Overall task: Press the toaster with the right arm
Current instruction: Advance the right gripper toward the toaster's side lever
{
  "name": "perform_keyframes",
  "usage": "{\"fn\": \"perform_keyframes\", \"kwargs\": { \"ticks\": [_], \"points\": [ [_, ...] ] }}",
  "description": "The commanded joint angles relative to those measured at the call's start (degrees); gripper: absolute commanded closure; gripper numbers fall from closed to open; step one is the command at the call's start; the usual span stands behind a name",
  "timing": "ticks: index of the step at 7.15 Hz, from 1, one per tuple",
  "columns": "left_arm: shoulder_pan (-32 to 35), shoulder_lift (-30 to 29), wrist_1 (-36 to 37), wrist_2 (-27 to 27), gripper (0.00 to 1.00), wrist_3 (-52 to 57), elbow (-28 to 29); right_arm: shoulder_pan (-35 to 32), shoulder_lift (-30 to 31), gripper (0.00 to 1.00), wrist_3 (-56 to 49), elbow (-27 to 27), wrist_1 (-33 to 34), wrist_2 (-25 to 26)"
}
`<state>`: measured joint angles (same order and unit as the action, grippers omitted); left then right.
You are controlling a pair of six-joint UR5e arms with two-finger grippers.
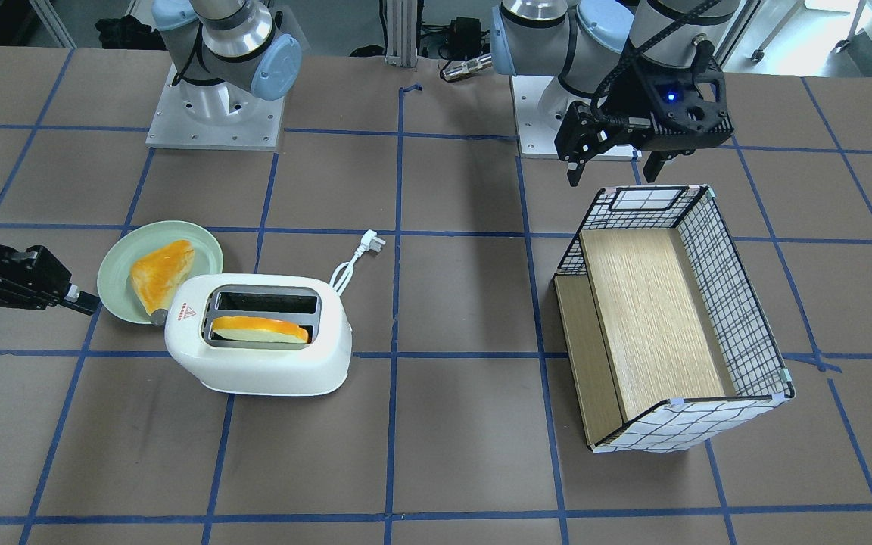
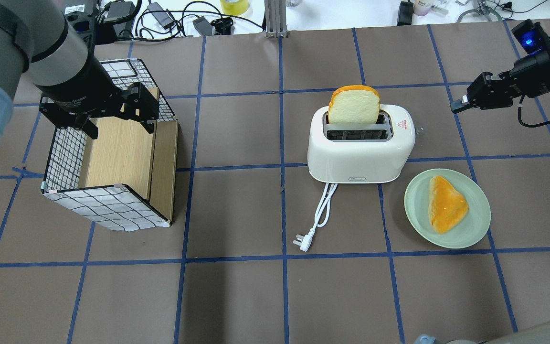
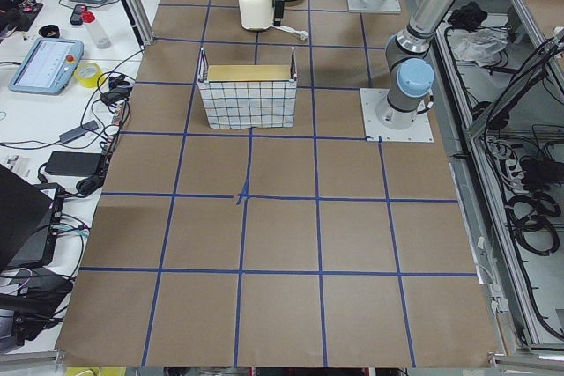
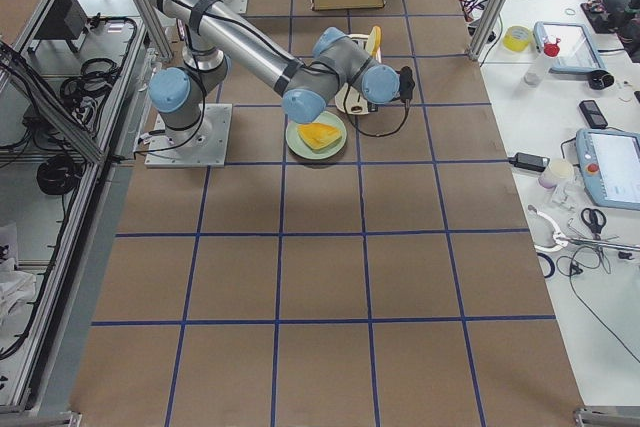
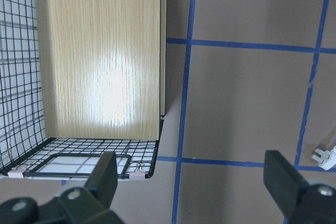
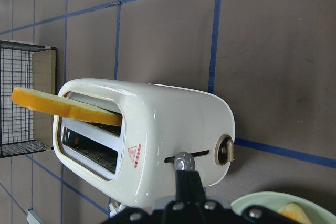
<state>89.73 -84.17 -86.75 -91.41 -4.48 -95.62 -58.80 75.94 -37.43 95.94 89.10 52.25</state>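
Note:
The white toaster [image 1: 254, 371] stands on the table with a slice of toast [image 2: 354, 105] sticking up from one slot. Its grey lever knob [image 6: 184, 161] sits on the end wall that faces the plate. My right gripper [image 2: 456, 105] is shut and empty. It hangs high above the table, off that end, a short gap from the toaster, and points at it. In the right wrist view its shut fingertips [image 6: 187, 179] lie just below the knob. My left gripper [image 1: 614, 163] is open and empty above the wire basket's end.
A green plate [image 2: 475, 234] with a slice of bread [image 2: 447, 203] lies beside the toaster, below my right gripper's side. The toaster's white cord and plug [image 2: 303, 241] trail on the table. A wire basket [image 1: 739, 303] with wooden boards stands under my left arm.

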Motion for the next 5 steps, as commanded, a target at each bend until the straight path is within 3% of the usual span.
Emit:
{"fn": "perform_keyframes", "kwargs": {
  "ticks": [1,5],
  "points": [
    [0.0,0.06,0.0,0.0,0.0,0.0,0.0,0.09,-0.09,1.0,6.48,0.13,-0.42,0.31],
    [0.0,0.06,0.0,0.0,0.0,0.0,0.0,-2.88,-0.44,1.0,10.36,3.29,-0.07,-2.04]
  ]
}}
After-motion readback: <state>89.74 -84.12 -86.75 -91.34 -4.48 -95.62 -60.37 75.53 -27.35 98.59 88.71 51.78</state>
